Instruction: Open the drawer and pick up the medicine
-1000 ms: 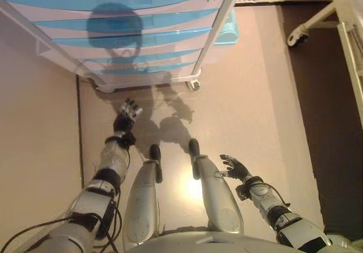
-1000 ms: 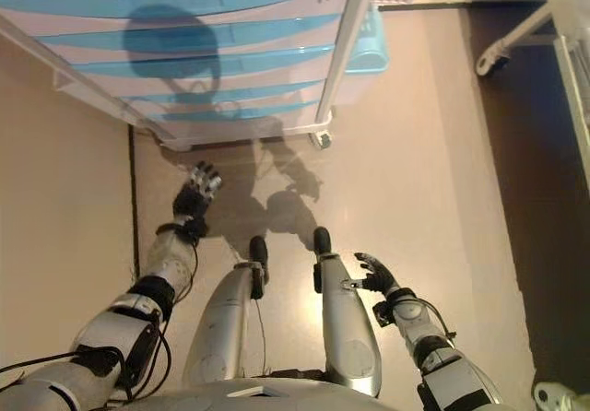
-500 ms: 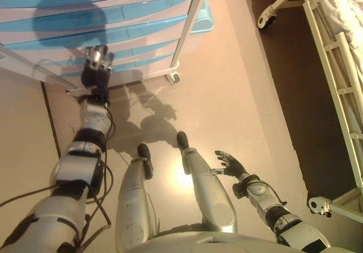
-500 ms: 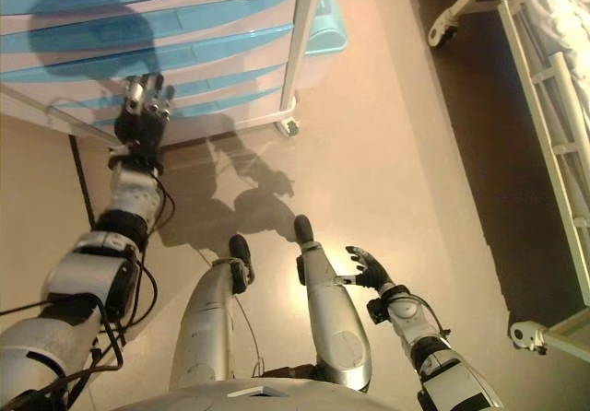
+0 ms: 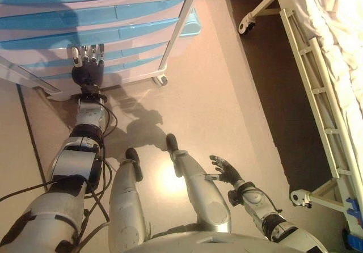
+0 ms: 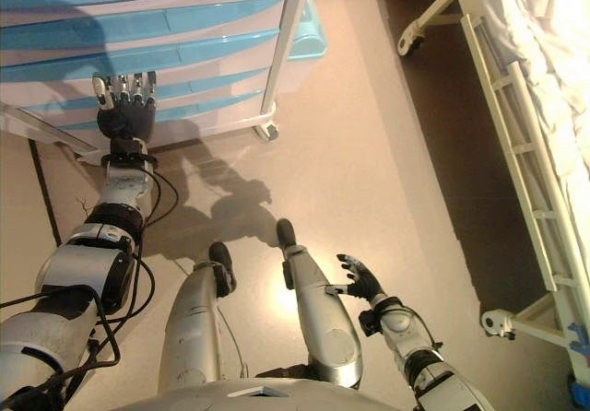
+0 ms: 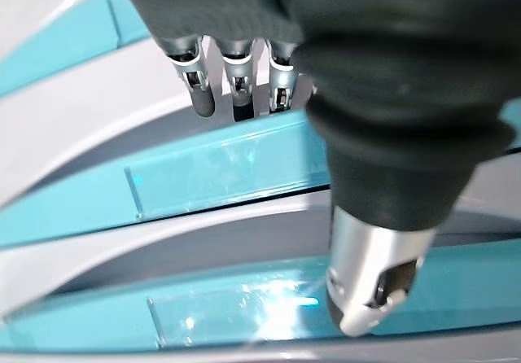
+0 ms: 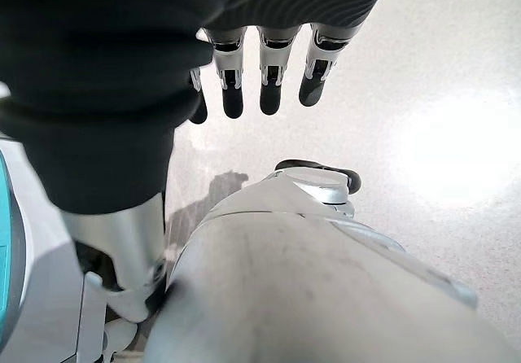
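While my left hand (image 5: 86,66) hovers fingers straight, holding nothing, at the white cabinet's blue plastic drawers (image 5: 113,34).
Right hand (image 5: 226,171) hangs relaxed, empty, over bare beige floor (image 5: 227,94); white metal bed frame (image 5: 317,88) well right.

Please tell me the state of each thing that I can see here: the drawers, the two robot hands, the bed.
Drawer unit: all blue drawers that show are shut.
Left robot hand: open, fingers straight, raised at the lower drawer fronts; it holds nothing.
Right robot hand: open, fingers relaxed, low at the robot's side, empty.
Bed: stands on castors at the right, with white bedding on top.
Medicine: not visible.
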